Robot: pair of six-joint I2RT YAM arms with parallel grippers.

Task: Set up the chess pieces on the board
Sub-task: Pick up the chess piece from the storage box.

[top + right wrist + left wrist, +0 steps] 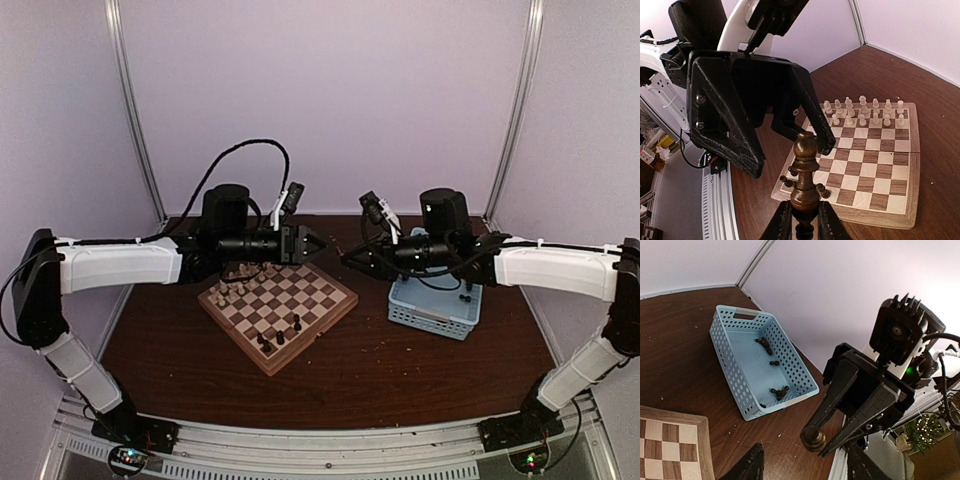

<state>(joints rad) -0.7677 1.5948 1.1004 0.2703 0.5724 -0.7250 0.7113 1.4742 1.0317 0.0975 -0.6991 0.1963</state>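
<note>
A dark wooden table (400,370) stands inside pale lilac walls (330,90). A checkered board (278,305) lies left of centre, with a light blue basket (432,310) to its right.

Cream pieces (862,112) fill two rows along one edge of the board. A few dark pieces (278,335) stand at the opposite edge, and more dark ones (771,370) lie in the basket.

The two arms meet in mid-air between the board and the basket. The right pincer (805,222) grips a tall dark chess piece (805,170) by its base. The left pincer (312,243) faces it with jaws apart, gripping nothing.

This looks like a handover of the piece from right to left. Next, the left jaws likely need to close on the piece's upper body before the right lets go.
</note>
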